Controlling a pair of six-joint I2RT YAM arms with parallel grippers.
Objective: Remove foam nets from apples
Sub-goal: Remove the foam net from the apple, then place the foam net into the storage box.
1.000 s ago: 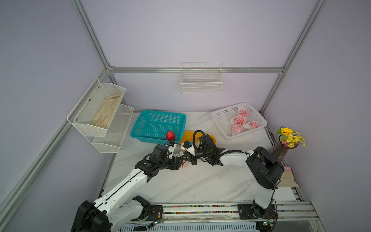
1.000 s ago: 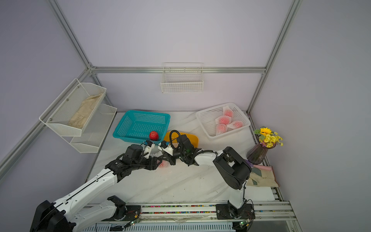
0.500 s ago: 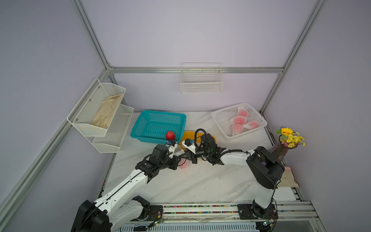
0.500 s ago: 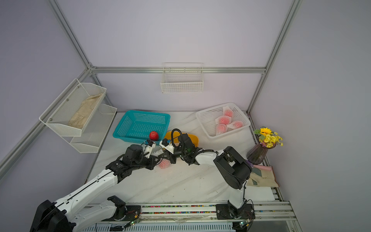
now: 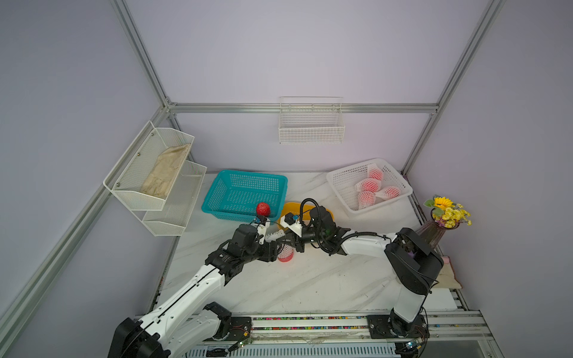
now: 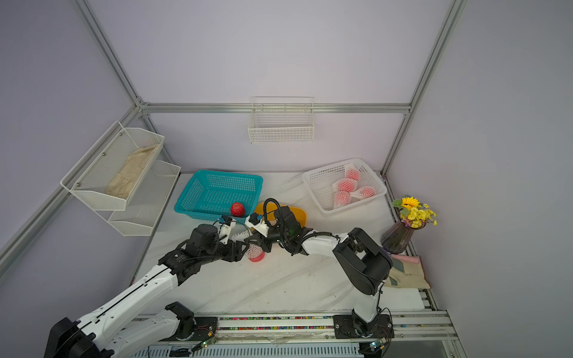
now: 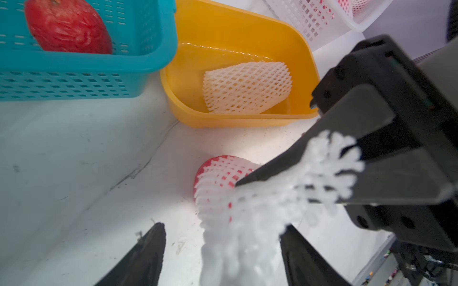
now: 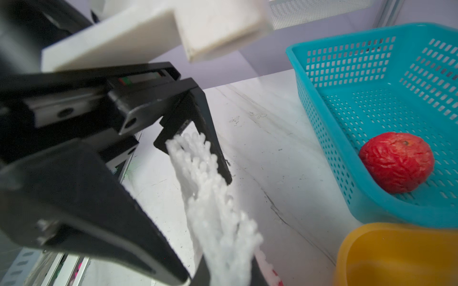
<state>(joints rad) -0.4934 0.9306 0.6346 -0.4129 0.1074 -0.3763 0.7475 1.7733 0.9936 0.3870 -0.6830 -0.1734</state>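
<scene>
Red bare apple (image 5: 263, 209) sits in the teal basket (image 5: 254, 174), one empty net (image 7: 247, 88) in the yellow tub (image 7: 223, 32), and you're on apple two (image 5: 285, 258) mid-table: right claw (image 5: 288, 245) pinching its net (image 7: 223, 183), left claw (image 7: 221, 226) released, four wrapped ones (image 5: 369, 185) waiting far right.

Light's reading even and soft; wrist cams are going mushy up close.
Both top views are coming through bright and sharp, frame posts (image 5: 141, 52) bowing toward the edges, only faint shadows lying on the marble table (image 5: 310, 288). Left wrist view is smearing the foam net (image 7: 238, 222) into white blur, stretching the apple (image 7: 67, 27) at the corner, catching glare on the yellow tub (image 7: 223, 47). Right wrist view is blurring the white block (image 8: 153, 32) nearest the lens.
</scene>
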